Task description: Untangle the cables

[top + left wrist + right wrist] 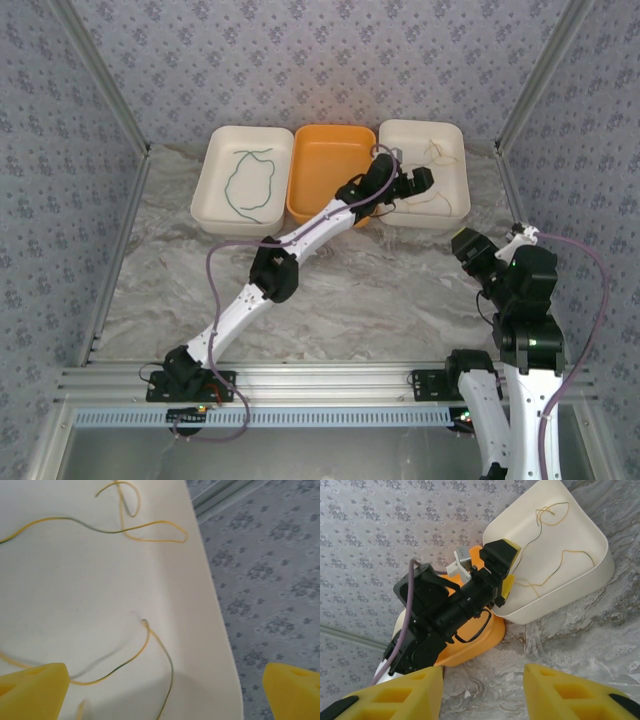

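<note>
Left gripper [165, 690] hangs wide open over the cream tray [202, 630], yellow cables [145, 630] loose beneath: seemingly a placing step. Right gripper [482, 690] open, empty. Next, lift clear without snagging.

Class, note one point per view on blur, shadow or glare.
Top external: even light, faint shadows on the grey marbled table. Left wrist: a grey smear beside the thin yellow-green cable. Right wrist: no glare on the cream plastic tray.

White arm links [232, 312], black joints [272, 272], thin purple cables [410, 587], blocky yellow fingers [395, 695].
</note>
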Robot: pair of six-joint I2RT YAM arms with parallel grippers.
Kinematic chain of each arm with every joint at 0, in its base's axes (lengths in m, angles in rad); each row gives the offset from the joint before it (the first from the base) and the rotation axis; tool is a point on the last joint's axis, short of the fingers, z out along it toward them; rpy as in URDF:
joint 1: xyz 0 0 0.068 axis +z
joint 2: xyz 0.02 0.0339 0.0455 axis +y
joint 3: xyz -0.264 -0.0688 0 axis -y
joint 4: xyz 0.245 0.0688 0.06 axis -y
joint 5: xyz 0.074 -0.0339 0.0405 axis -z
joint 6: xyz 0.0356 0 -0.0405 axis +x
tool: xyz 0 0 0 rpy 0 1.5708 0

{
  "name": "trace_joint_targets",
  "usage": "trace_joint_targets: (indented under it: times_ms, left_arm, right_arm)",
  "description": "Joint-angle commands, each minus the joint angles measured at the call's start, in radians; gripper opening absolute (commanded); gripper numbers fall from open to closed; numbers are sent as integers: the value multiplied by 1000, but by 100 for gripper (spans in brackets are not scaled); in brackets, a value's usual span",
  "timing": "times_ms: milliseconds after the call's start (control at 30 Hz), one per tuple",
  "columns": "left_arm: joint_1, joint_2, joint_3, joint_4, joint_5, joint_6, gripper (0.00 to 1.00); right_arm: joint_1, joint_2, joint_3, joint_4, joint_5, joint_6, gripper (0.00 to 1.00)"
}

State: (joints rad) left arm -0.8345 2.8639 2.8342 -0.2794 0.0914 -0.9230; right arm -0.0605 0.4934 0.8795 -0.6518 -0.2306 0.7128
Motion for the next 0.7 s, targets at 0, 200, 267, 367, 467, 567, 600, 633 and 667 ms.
trace_joint_targets:
  times_ms: [0, 200, 267, 367, 467, 567, 600, 633, 667]
  left_arm:
    - [-11, -171, 14, -136, -87, 27, 99]
    - [-24, -287, -25, -289, -197, 78, 99]
    - [-30, -355, -117, -274, -219, 97, 99]
    - [-19, -555, -494, -25, -208, 97, 99]
    - [14, -755, -864, 189, -204, 69, 99]
    - [31, -960, -1149, 268, -232, 94, 99]
    - [36, -1038, -1250, 291, -241, 100, 99]
    - [43, -1118, -1340, 298, -250, 98, 99]
    - [50, -1184, -1408, 288, -260, 94, 99]
  right_arm:
    - [6, 11, 13, -22, -64, -34, 50]
    - [19, 54, 63, -48, -131, -63, 51]
    - [27, 57, 80, -60, -132, -71, 51]
    - [42, 62, 99, -74, -130, -75, 51]
    - [55, 66, 114, -86, -127, -75, 51]
    - [77, 71, 117, -79, -125, -75, 52]
    - [88, 78, 116, -75, -123, -75, 52]
    - [105, 86, 113, -75, -117, -113, 52]
    - [124, 94, 108, -69, -112, -117, 52]
